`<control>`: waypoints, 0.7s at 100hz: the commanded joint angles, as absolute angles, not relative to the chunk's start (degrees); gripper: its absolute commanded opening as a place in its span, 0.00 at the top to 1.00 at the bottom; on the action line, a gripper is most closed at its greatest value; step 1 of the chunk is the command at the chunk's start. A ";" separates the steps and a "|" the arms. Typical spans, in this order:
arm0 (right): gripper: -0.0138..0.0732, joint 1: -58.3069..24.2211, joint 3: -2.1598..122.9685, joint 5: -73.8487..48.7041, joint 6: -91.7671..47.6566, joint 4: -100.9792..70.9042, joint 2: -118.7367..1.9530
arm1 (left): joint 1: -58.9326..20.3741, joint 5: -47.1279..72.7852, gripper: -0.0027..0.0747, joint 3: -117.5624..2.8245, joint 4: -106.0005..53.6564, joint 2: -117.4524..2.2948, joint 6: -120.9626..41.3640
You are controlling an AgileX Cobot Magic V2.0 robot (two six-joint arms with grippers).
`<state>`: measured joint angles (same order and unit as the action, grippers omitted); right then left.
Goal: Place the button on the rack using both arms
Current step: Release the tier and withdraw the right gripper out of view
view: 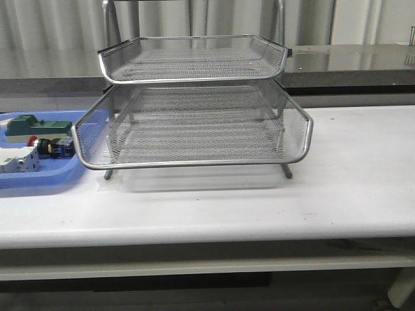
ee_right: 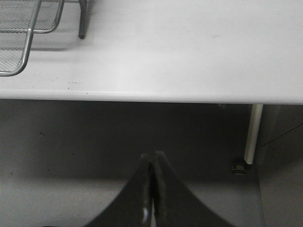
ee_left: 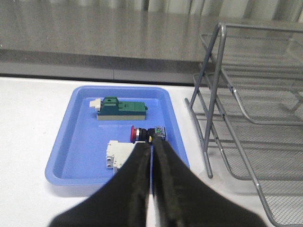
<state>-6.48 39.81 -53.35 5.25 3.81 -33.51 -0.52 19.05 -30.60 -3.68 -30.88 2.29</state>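
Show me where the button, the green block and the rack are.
button (ee_left: 137,134), left wrist view, on its red head.
green block (ee_left: 124,109), left wrist view, on its green top face.
rack (view: 194,163), front view, on the front rim of the lower visible tier.

- You see the rack (view: 194,123) in silver wire mesh, a fine grid pattern, with shiny chrome rims.
- Your worktop (view: 350,181) is plain white with a few faint dark specks.
- The tray (ee_left: 75,142) is flat blue.
- The button (ee_left: 147,134) shows you a red head, a black body and yellow and blue-green rear parts.
- One block (ee_left: 120,109) is dark green over cream; the other block (ee_left: 118,153) is white.
- Both claws, left claw (ee_left: 151,146) and right claw (ee_right: 152,161), look black to you.
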 commanded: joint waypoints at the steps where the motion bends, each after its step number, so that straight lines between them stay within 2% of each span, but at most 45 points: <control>1: 0.92 -6.31 41.13 -50.40 5.09 4.53 -33.59 | -0.46 19.41 0.96 -38.08 -3.50 -38.14 2.25; 38: 0.92 -6.31 41.13 -50.40 5.09 4.53 -33.59 | -0.46 37.40 0.96 -59.81 0.81 -63.99 -1.07; 70: 0.92 -6.31 41.13 -50.40 5.09 4.53 -33.59 | -0.46 41.26 0.94 -64.65 1.42 -74.59 -2.41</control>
<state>-6.48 39.81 -53.35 5.25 3.81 -33.51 -0.52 43.48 -62.49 1.40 -74.78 -2.05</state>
